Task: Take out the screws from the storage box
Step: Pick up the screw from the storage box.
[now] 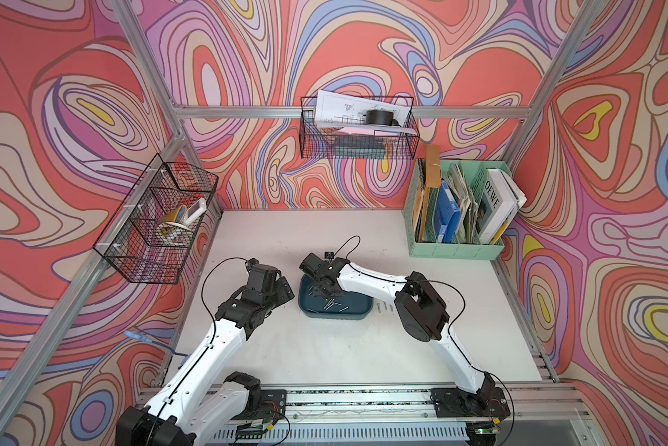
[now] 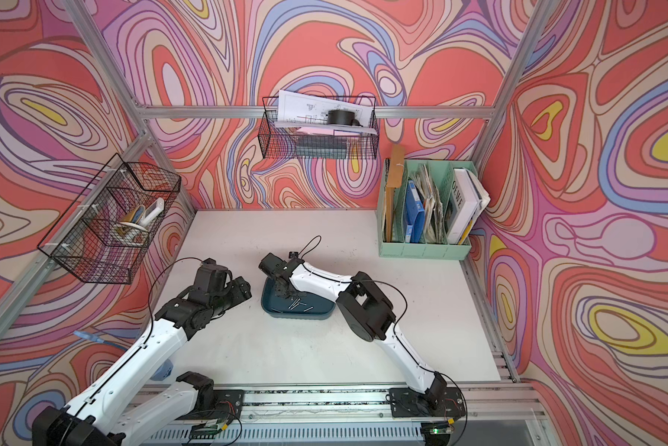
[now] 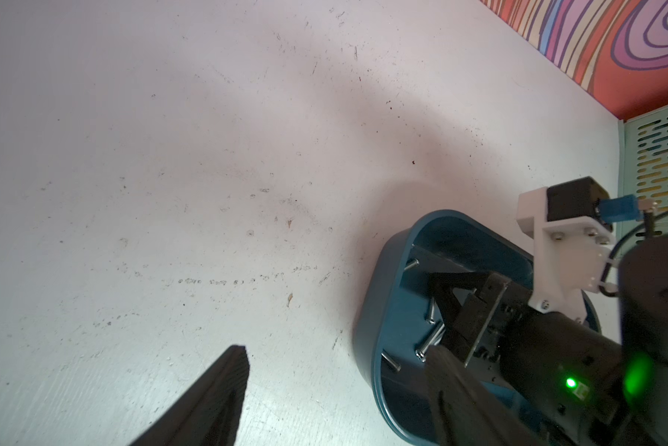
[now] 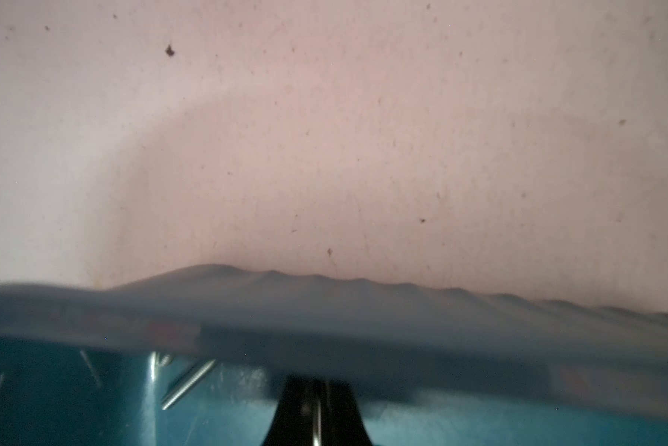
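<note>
Screws (image 1: 334,305): several lie in storage box (image 1: 336,317), roughly three out on counter (image 1: 324,347). Right hand (image 4: 318,390) pinched on a screw (image 4: 317,419); left hand (image 1: 286,289) wide, empty.

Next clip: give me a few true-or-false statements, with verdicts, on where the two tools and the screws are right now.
1. The right tool is down inside the storage box, shut on a screw. True.
2. The left tool is clamped on a screw. False: it is open and empty, beside the box.
3. The storage box is empty. False: several screws lie in it.
4. A few stray screws lie on the table beside the box. True.
</note>
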Robot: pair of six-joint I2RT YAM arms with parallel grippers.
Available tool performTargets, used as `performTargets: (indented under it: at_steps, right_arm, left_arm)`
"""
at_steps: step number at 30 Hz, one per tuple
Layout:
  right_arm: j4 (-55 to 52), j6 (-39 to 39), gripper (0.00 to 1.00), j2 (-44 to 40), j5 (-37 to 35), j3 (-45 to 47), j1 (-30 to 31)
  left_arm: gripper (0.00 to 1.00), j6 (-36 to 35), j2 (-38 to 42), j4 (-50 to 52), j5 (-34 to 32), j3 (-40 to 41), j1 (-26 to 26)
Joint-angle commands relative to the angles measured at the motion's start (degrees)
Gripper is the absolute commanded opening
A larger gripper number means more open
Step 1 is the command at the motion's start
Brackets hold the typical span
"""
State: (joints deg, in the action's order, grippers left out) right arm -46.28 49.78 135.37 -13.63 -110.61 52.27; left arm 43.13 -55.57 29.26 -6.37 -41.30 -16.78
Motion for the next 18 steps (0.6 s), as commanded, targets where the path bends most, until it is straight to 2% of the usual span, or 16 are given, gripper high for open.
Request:
performTargets:
  at_steps: [1,9,13,18]
  right_arm:
    - [-1.57,-0.73,0.02,0.67,-0.65,2.81,0.06]
    - [2.94,-5.99,0.00,-4.30,-0.01,8.60,-3.02]
    - [8.13,-8.43,0.00,-8.99,2.86,14.84,-5.30]
    - [10.55,-10.57,0.00,-12.10,3.20,18.09,-6.13]
  left_arm:
    - [0.78,0.11,-0.13,0.89,0.30,-0.07,0.38]
    - [0.78,-1.03,-1.14,-1.16,5.14,-0.03,0.40]
    - [0.78,-2.09,-3.31,-3.45,10.47,-0.32,0.38]
    - [0.78,-3.14,-6.14,-7.42,20.16,-1.37,0.34]
